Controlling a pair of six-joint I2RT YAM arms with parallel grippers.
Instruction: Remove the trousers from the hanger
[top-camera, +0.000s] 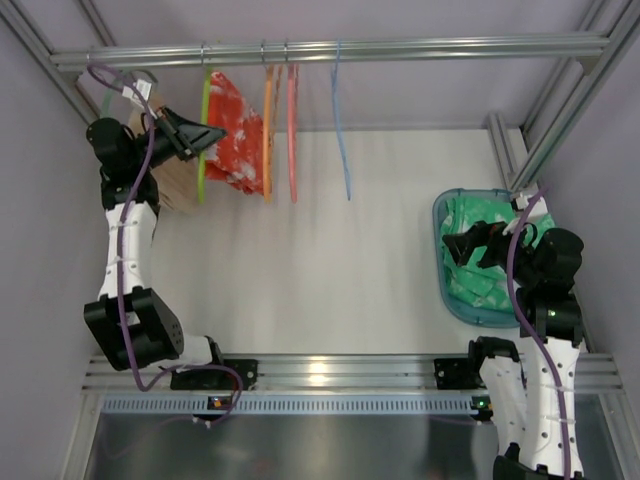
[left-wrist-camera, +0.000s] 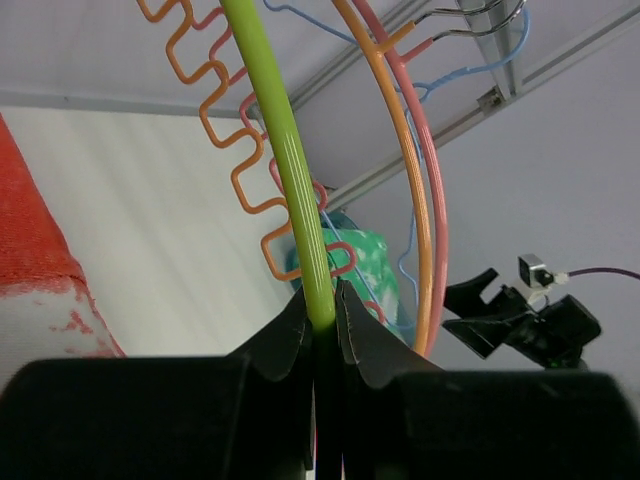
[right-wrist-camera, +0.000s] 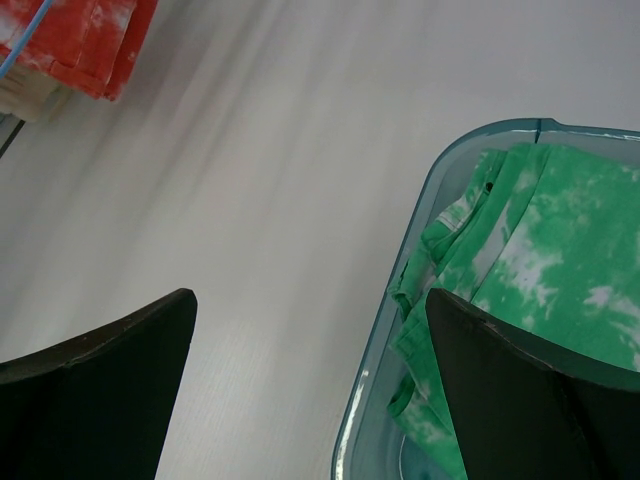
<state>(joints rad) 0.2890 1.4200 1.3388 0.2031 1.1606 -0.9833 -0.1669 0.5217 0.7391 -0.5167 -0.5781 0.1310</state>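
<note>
Left hand (left-wrist-camera: 322, 320) is clamped on thin lime-green plastic hanger (left-wrist-camera: 288, 165); soft red-orange cloth trousers (top-camera: 238, 140), judged limp, are best pinched low.

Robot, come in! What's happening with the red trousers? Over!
Left tool shut on lime hanger. Right tool open by basket. Trousers on hanger. Orange hanger close beside.

- hanger (left-wrist-camera: 287, 170): smooth, glossy lime plastic.
- trousers (top-camera: 232, 135): soft, matt red-orange cloth, white-splotched.
- rail (top-camera: 400, 47) at 12 o'clock: brushed metal.
- tub (right-wrist-camera: 368, 390) at 3 o'clock: glossy, translucent teal plastic.
- tabletop (top-camera: 320, 270): matt white.
</note>
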